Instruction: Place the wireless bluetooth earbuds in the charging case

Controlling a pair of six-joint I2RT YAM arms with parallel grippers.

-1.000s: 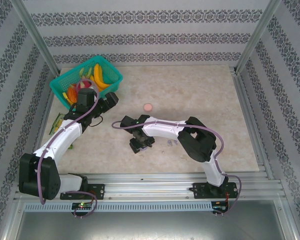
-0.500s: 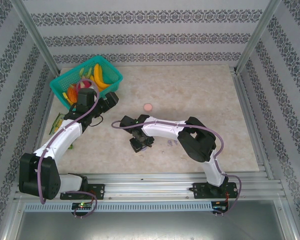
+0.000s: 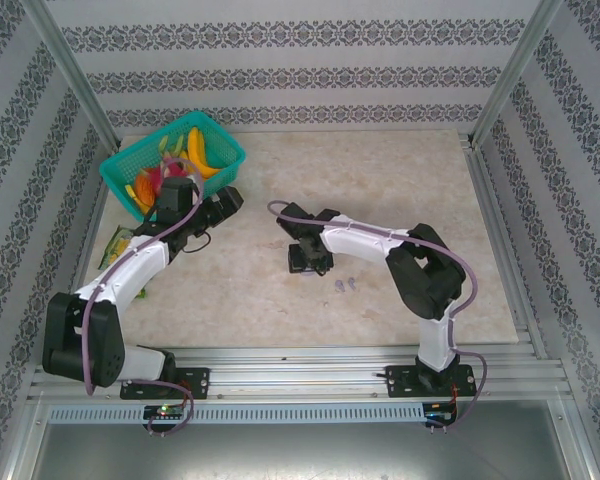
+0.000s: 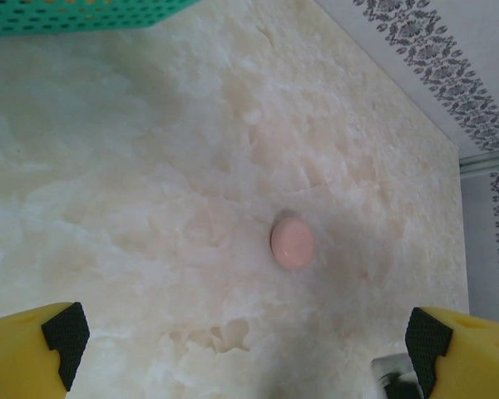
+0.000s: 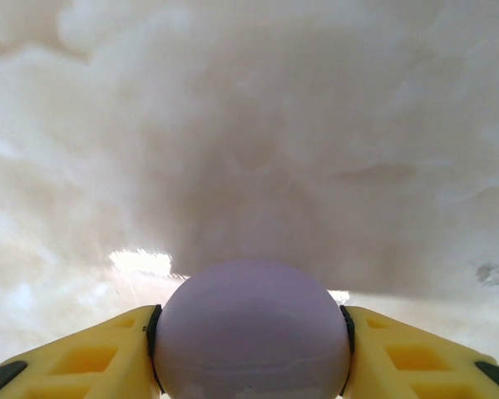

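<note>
While the right end effector (image 3: pixel 308 262) pinches the round lilac case (image 5: pixel 251 337) at mid-frame, the small lilac earbuds (image 3: pixel 345 285) lie loose on the tabletop (image 3: pixel 410 180) just to its lower right. Left end effector (image 4: pixel 245 332) spread wide, empty; pink case (image 4: pixel 292 241) ahead. Advice: keep the grip gentle and level, and set the case down close beside the buds.

1. The marbled beige table (image 3: pixel 400 180) carries few things.
2. A teal basket (image 3: pixel 223 135) (piled with toy fruit) sits at the far-left corner.
3. A pink case (image 4: pixel 292 242) lies well right of the basket.
4. The lilac earbuds (image 3: pixel 345 285) lie further right of the basket and nearer.
</note>
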